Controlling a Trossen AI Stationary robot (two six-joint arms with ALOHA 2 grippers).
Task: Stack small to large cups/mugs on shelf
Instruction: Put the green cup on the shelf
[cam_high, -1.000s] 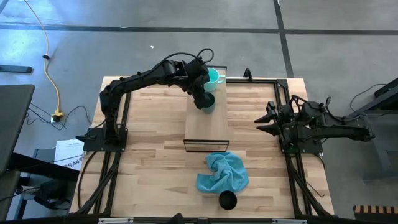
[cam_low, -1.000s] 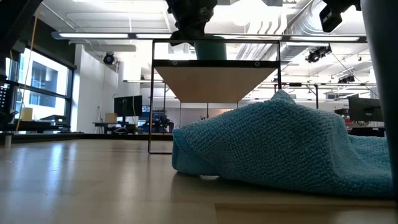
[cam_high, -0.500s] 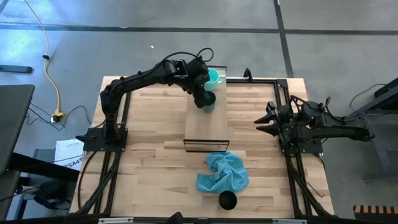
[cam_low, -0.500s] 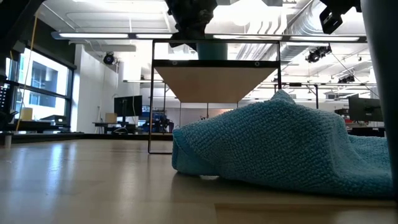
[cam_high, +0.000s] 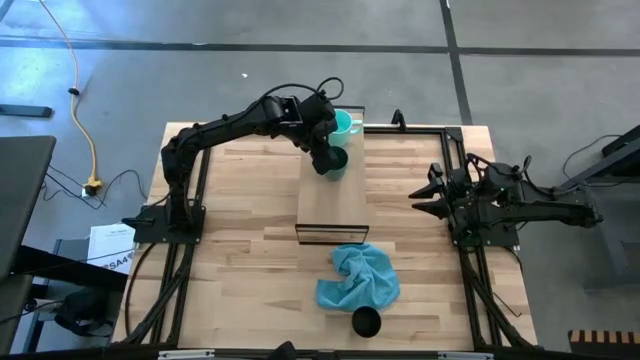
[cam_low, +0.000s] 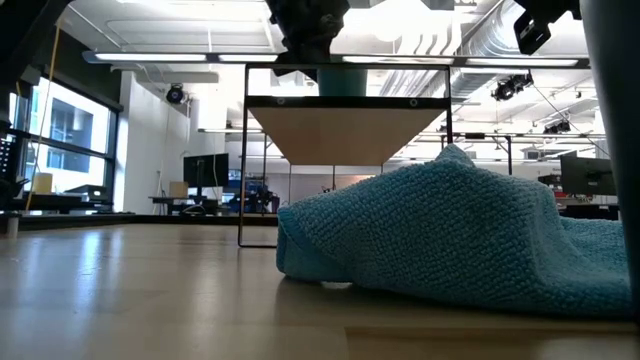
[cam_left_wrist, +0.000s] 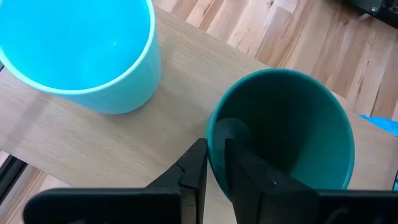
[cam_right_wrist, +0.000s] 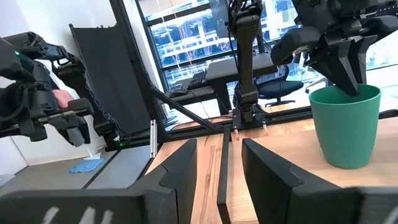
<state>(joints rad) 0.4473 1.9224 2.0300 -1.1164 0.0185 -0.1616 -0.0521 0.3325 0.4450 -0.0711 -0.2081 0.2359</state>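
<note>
The dark green cup (cam_high: 335, 163) stands upright on the far part of the shelf (cam_high: 333, 205), next to the light turquoise mug (cam_high: 345, 124) at the shelf's far end. My left gripper (cam_high: 329, 158) is above the green cup and slightly open at its rim. In the left wrist view the green cup (cam_left_wrist: 292, 130) sits beside the turquoise mug (cam_left_wrist: 81, 50). The black cup (cam_high: 367, 321) stands on the tabletop near the near edge. My right gripper (cam_high: 422, 197) waits open at the table's right side. My left gripper straddles the dark green cup's rim (cam_left_wrist: 211, 134), one finger inside the cup and one outside. The fingers (cam_right_wrist: 345, 74) come from above, pointing down. The cup stays upright, and its base (cam_right_wrist: 345, 163) looks to rest on the shelf board.
A crumpled blue cloth (cam_high: 358, 277) lies on the tabletop between the shelf's near end and the black cup; it fills the low view (cam_low: 450, 235). The near half of the shelf board (cam_left_wrist: 180, 93) is bare. Dark frame rails run along the table's left and right sides.
My left gripper has lowered the dark green cup a little toward the shelf board; in the low view less of the cup shows above the shelf's front edge than a second ago. The gripper has opened a little at the rim.
</note>
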